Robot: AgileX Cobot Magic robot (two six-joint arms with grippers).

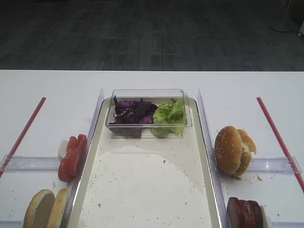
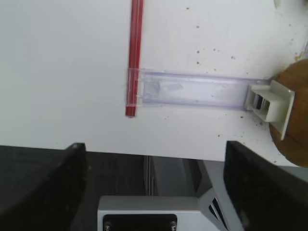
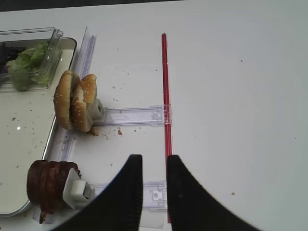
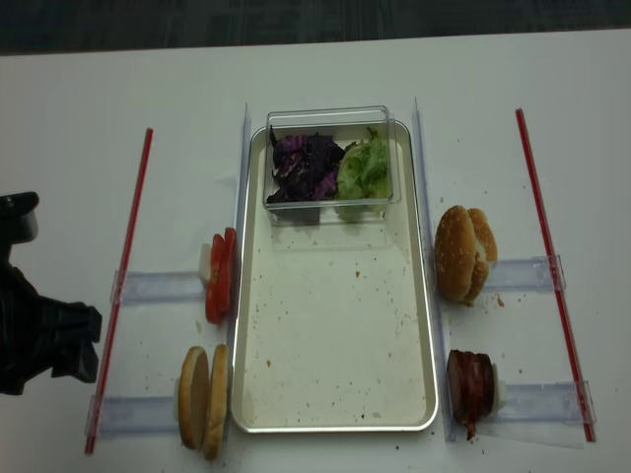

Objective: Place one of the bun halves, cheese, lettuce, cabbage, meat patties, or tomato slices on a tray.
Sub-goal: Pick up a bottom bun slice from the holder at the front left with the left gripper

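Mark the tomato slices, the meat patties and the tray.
tomato slices [image 4: 219, 277], realsense overhead view, middle of the stack.
meat patties [image 4: 469, 384], realsense overhead view, top of the stack.
tray [image 4: 335, 335], realsense overhead view, bare bottom.

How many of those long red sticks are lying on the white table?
2. One red stick lies left of the tray, outside the tomato slices and bun halves. The other red stick lies right of it, beyond the sesame bun and meat patties.
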